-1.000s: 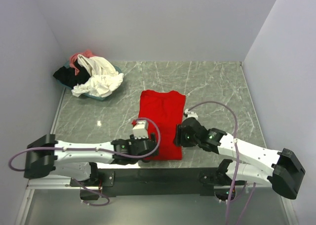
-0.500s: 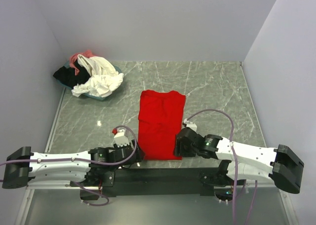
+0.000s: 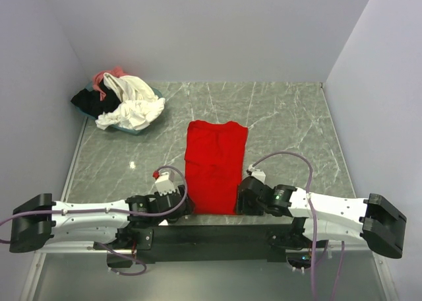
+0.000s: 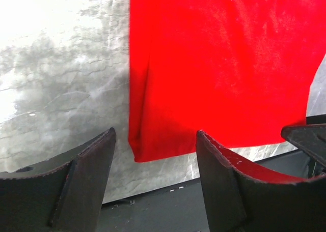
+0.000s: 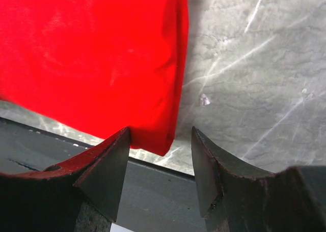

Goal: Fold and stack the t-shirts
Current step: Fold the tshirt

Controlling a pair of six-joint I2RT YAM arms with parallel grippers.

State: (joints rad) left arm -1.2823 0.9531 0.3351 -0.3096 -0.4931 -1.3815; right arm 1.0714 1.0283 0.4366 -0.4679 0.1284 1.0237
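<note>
A bright red t-shirt point(image 3: 215, 166) lies flat mid-table, folded lengthwise into a long strip with its hem at the near edge. My left gripper point(image 3: 186, 207) sits low at the near left corner of the strip. In the left wrist view that corner of the red t-shirt point(image 4: 219, 64) lies just ahead of the left gripper point(image 4: 155, 135), which is open and empty. My right gripper point(image 3: 240, 203) is at the near right corner. There too the red t-shirt point(image 5: 91, 54) shows just beyond the right gripper point(image 5: 160, 131), also open and holding nothing.
At the back left a teal-rimmed tray point(image 3: 140, 130) holds a heap of other t-shirts: cream-white point(image 3: 135, 106), black point(image 3: 86, 100) and pink point(image 3: 111, 75). A dark rail point(image 3: 211, 232) runs along the table's near edge right below both grippers. Walls close in the left, back and right.
My left gripper has come off the shirt's near left part and moved out left to its corner. The right gripper slid down toward the near right corner. The shirt has not moved.
</note>
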